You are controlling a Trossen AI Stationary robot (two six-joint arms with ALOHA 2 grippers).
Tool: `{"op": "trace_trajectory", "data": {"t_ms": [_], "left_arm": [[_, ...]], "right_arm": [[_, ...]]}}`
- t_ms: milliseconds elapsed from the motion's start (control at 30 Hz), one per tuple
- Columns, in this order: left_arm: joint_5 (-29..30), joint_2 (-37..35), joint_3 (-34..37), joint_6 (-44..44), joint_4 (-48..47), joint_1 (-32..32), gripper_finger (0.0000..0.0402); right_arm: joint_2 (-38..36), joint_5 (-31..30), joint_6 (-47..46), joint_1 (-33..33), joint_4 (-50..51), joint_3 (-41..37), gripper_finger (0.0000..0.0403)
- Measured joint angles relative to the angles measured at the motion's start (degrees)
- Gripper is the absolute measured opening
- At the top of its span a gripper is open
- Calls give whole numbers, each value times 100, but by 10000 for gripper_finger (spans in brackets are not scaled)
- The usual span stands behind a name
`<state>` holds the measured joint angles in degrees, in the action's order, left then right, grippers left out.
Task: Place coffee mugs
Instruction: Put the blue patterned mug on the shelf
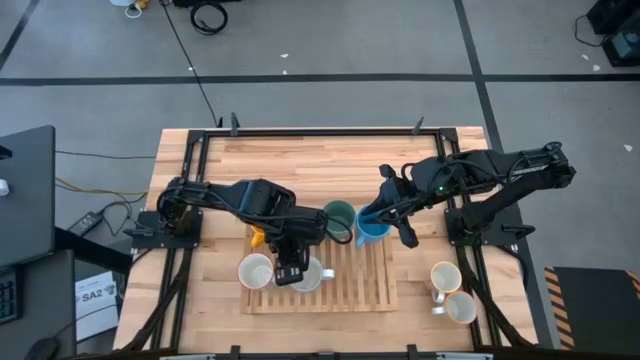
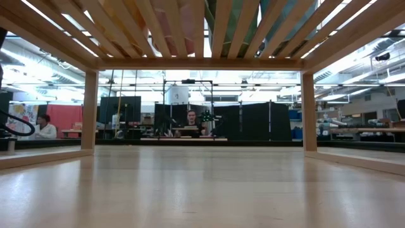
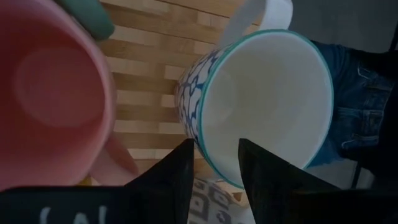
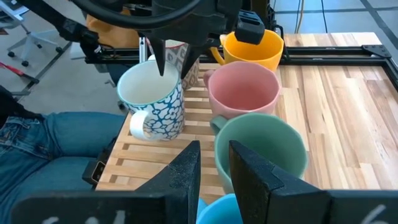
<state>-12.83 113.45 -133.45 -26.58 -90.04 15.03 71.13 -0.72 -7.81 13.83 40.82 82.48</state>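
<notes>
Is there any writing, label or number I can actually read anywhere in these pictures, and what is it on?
"SA2": on the white paper sheet lying on the floor beside the table's left edge, seen from above; the smaller print around it is too small to read.
White marks on the left gripper and the right gripper bodies: cut off and blurred, unreadable.
The mugs show patterns only, no words.

"SA2" reads on a white paper sheet (image 1: 97,297) on the floor, about 8 o'clock off the table (image 1: 330,160).
</notes>
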Motion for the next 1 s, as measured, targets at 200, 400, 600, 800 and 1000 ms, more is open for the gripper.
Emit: {"op": "trace_trajectory", "data": {"t_ms": [200, 400, 600, 800, 1000], "left_arm": [[8, 0, 0, -88, 2, -1, 120], [110, 0, 0, -84, 2, -1, 82], [162, 0, -3, 43, 12, -7, 35], [248, 2, -4, 210, -4, -14, 18], [341, 2, -4, 219, 1, -48, 21]], "right_arm": [[0, 14, 0, 0, 1, 0, 90], [0, 22, 0, 0, 1, 0, 90], [0, 31, 0, 0, 2, 0, 90], [0, 32, 0, 0, 2, 0, 90], [0, 32, 0, 2, 2, 0, 90]]}}
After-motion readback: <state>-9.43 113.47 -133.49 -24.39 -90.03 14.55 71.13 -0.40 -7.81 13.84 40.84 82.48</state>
